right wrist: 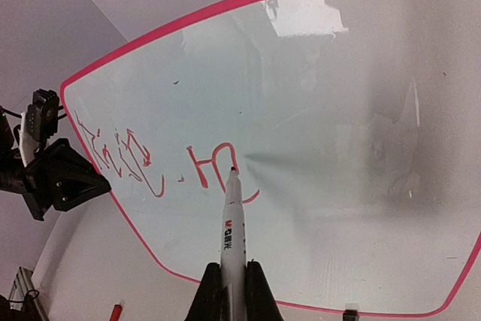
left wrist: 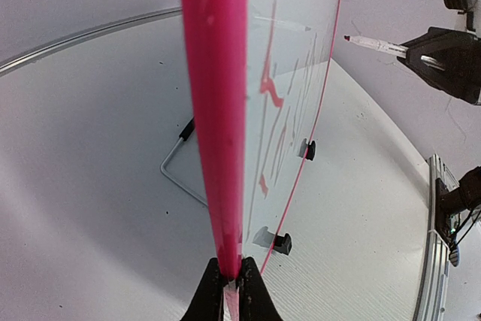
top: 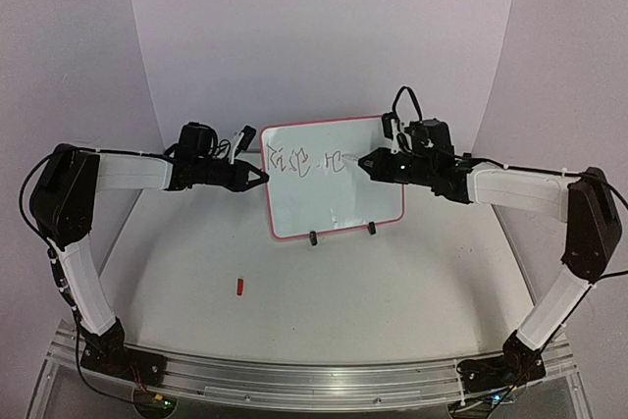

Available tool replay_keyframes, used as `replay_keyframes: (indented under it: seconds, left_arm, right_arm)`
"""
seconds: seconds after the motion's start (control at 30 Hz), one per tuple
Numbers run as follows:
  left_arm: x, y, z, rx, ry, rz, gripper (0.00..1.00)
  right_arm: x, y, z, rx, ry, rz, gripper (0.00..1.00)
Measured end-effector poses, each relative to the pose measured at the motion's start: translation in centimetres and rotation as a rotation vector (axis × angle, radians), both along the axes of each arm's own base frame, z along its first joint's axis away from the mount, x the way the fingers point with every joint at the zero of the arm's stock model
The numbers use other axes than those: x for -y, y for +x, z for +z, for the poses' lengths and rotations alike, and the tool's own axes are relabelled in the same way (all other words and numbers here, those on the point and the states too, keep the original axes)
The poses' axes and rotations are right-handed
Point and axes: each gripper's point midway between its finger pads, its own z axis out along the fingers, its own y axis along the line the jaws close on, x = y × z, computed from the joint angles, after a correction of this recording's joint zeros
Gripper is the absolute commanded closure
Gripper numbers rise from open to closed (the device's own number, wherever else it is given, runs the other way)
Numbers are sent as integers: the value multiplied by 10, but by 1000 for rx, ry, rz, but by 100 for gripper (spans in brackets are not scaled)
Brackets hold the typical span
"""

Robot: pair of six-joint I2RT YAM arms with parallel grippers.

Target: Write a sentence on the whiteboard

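Note:
The whiteboard (top: 334, 205), white with a pink-red frame, stands upright on two black clip feet (top: 313, 238). Writing (top: 309, 161) runs in one line across its upper left; in the right wrist view (right wrist: 143, 157) it shows as red strokes. My left gripper (top: 263, 177) is shut on the board's left edge, whose frame (left wrist: 214, 110) is pinched between the jaws (left wrist: 231, 280). My right gripper (top: 365, 162) is shut on a white marker (right wrist: 234, 223). The marker's tip is held off the board in front of the last character.
A small red marker cap (top: 240, 287) lies on the table in front of the board, to its left. A wire stand (left wrist: 180, 174) props the board from behind. A metal rail (top: 294, 380) runs along the near table edge.

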Motion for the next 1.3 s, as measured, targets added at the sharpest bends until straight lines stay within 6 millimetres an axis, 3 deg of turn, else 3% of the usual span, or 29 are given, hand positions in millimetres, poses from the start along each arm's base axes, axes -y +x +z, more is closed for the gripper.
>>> replay_keyframes:
  seconds: [0.17,0.4,0.8,1.3]
  left_arm:
    - [0,0,0,0,0,0,100]
    - [0,0,0,1,1,-1,100]
    - [0,-1,0,2,5,-4,100]
    - [0,0,0,0,11,4,100]
  right_arm:
    - [-4,-3,-2,-11,9,28,100]
    - [-8,1,-24,-53,-10,31,100]
    - [-11,6,-13,-28,3,29,100]
    - [-15,9,-20,-42,1,39,100]
